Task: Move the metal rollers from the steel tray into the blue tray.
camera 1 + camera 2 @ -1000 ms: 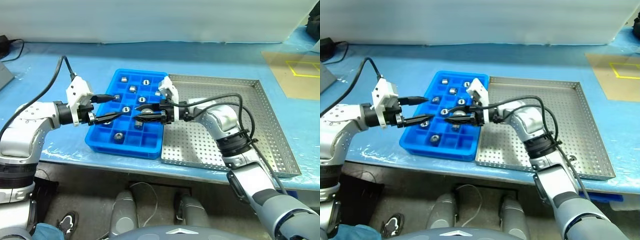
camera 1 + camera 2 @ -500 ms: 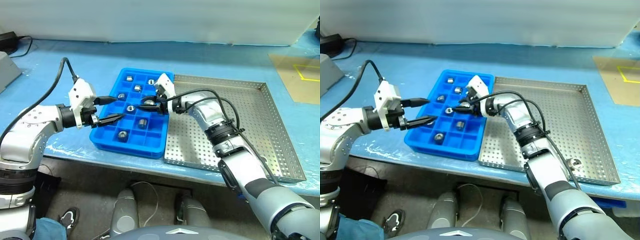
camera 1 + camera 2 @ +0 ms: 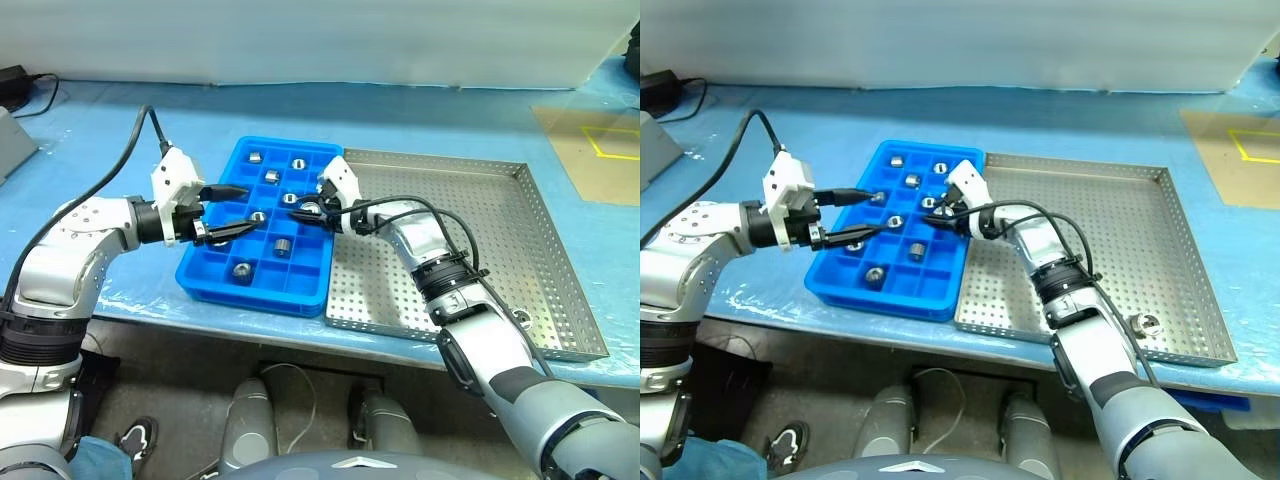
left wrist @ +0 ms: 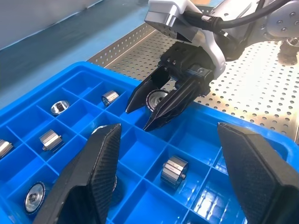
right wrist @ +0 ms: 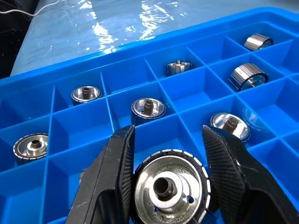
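Note:
The blue tray (image 3: 205, 272) lies left of the steel tray (image 3: 480, 230), and several metal rollers (image 3: 284, 246) sit in its square cells. My right gripper (image 3: 302, 208) hangs low over the tray's right side, shut on one shiny metal roller (image 5: 168, 185) with a dark central hole. From the left, my left gripper (image 3: 248, 206) points over the tray's middle, open and holding nothing. In the left wrist view its fingers (image 4: 93, 172) frame the right gripper (image 4: 149, 112). One roller (image 3: 1147, 323) lies on the steel tray near its front right corner.
Both trays rest on a table covered in blue film (image 3: 120, 130). A tan sheet with yellow lines (image 3: 600, 150) lies at the far right. Black cables run from both wrists. A dark device (image 3: 15, 80) sits at the far left edge.
My right gripper has carried its roller toward the blue tray's right side, lowered and turned. The left gripper has stayed almost in place. The camera has shifted slightly.

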